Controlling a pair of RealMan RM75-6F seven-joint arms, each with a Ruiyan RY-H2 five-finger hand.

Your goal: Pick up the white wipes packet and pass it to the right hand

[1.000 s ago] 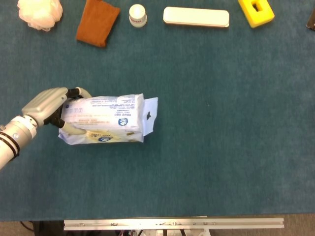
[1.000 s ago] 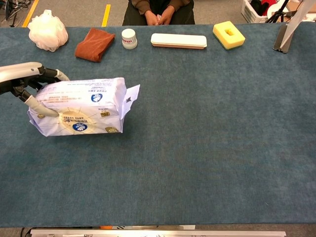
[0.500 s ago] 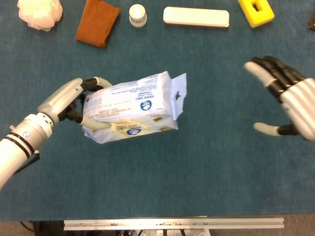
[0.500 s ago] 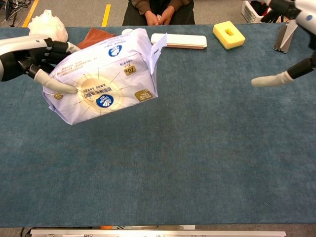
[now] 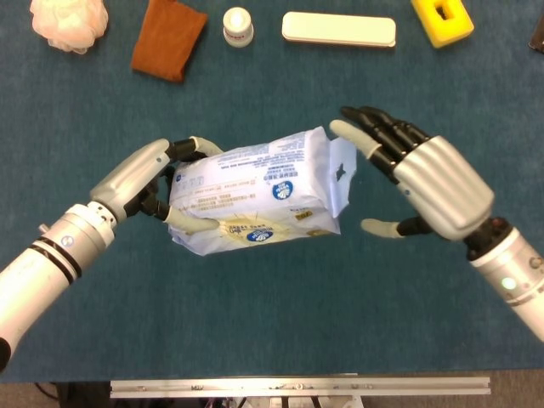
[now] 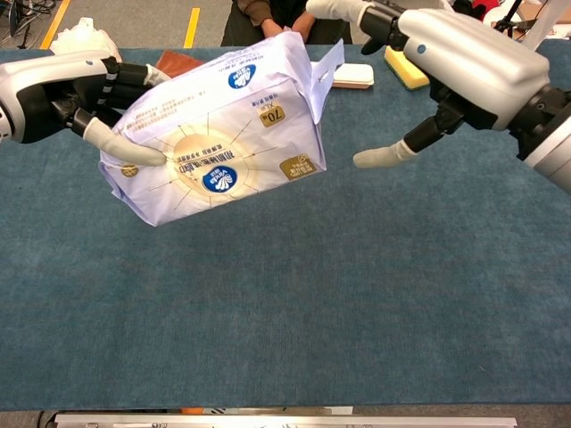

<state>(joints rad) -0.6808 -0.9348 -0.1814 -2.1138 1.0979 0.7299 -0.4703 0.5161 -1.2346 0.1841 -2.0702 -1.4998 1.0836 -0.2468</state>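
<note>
The white wipes packet (image 5: 259,191) (image 6: 223,129) hangs in the air above the blue table, tilted with its flap end toward the right. My left hand (image 5: 153,183) (image 6: 85,94) grips its left end, thumb on the near side and fingers on the far side. My right hand (image 5: 416,174) (image 6: 451,67) is open with fingers spread, just right of the packet's flap end. Its fingertips (image 5: 344,132) reach beside the flap; whether they touch it is unclear.
Along the far edge lie a white mesh sponge (image 5: 68,21), a brown cloth (image 5: 168,38), a small white jar (image 5: 238,25), a long white case (image 5: 338,29) and a yellow sponge (image 5: 442,19). A metal rail (image 5: 297,388) runs along the near edge.
My left hand lifted the packet off the table and carried it rightward. My right hand entered from the right and closed in on the packet's flap end, still open.
</note>
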